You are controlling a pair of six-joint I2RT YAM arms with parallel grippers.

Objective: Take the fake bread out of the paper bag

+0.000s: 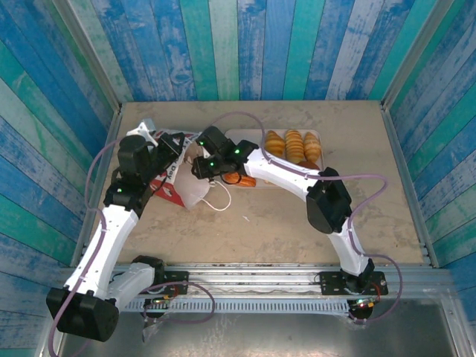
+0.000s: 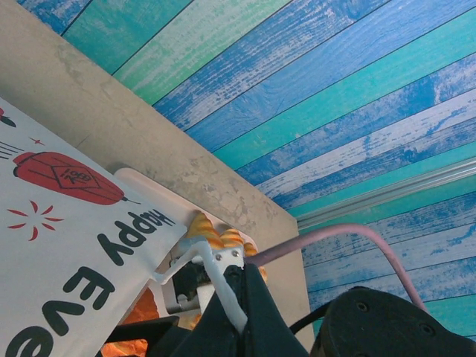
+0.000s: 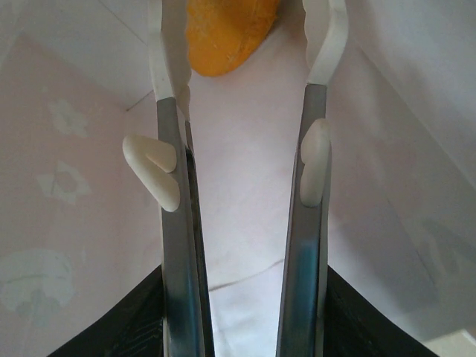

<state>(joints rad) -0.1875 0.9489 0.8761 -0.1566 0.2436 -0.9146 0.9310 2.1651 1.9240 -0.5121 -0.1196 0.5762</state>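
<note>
Top external view: at the left, the left gripper [image 1: 167,147] is clamped on a white cord handle [image 2: 221,286] of the red-and-white paper gift bag [image 1: 169,180], which stands on the beige table [image 1: 297,223], held up by the handle. Just right of it, the right arm reaches into the bag's mouth. In the right wrist view, the right gripper [image 3: 248,52] stands partly apart inside the white lining. A golden-orange toy bread piece [image 3: 227,33] lies between its tips, unclamped. Further right, ridged golden toy pastries [image 1: 294,146] sit on a pale pink rectangular tray [image 1: 245,136].
</note>
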